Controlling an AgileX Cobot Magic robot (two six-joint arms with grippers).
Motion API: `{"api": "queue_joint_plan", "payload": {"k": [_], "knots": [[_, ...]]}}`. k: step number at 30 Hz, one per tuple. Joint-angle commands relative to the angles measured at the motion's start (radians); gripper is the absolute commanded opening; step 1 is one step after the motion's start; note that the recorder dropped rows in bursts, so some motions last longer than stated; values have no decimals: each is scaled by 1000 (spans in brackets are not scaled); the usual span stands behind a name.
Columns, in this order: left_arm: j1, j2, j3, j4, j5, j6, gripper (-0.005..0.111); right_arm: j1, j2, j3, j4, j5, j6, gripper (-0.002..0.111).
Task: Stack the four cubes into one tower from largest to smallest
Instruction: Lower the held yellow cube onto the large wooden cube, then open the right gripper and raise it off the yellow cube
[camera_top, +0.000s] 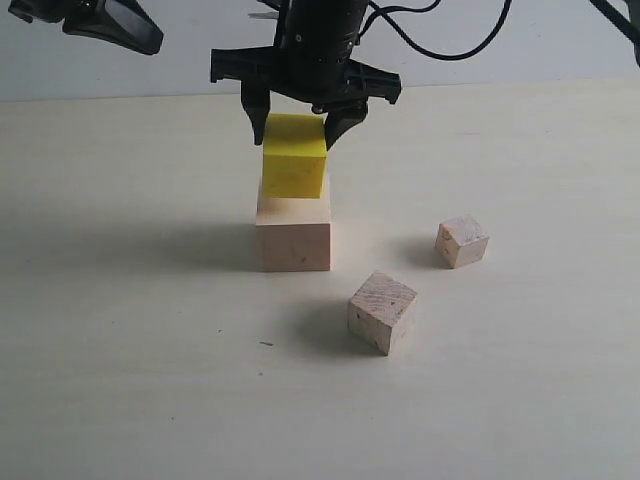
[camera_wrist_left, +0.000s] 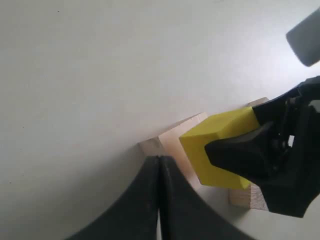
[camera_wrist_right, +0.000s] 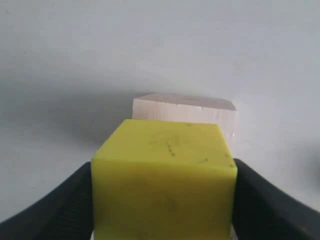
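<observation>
**Pale tabletop: yellow cube clasped above the big block**

Cream-coloured table (camera_top: 120, 380) fills the scene, and a white wall (camera_top: 560, 50) rises behind it. The large wood cube (camera_top: 293, 235) stands flat on the table near the middle and serves as the landmark.

Just above the large wood cube hangs the yellow cube (camera_top: 294, 157). Its underside is still a little above the wooden top face, and it is turned slightly so that its edges do not line up with those below. The right gripper (camera_top: 296, 128) comes down from above the large wood cube. Its black fingers (camera_wrist_right: 260, 205) are set wide and press against two opposite sides of the yellow cube, near its upper edge, clasping it.

The medium wood cube (camera_top: 381, 311) lies on the table in front of the large wood cube and off to its right in the exterior view. It is apart from the large cube and turned with a corner toward the camera. The small wood cube (camera_top: 461, 241) sits further right of the large wood cube, roughly level with it, and touches nothing.

The left gripper (camera_wrist_left: 159, 170) hangs above and to the left of the large wood cube, clear of it. Its two fingers are pressed together with nothing between them.
</observation>
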Motion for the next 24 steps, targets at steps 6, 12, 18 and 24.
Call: {"api": "queue_joint_plan", "payload": {"k": [6, 12, 18, 24], "knots": [[-5, -12, 5, -5, -10, 5, 0, 2, 24, -10, -10, -6, -14, 0], [-5, -12, 5, -5, -10, 5, 0, 2, 26, -10, -17, -6, -12, 0], [-5, -12, 5, -5, -13, 9, 0, 2, 17, -10, -17, -6, -12, 0], [-5, -12, 5, -5, -13, 9, 0, 17, 16, -8, -17, -6, -12, 0]]}}
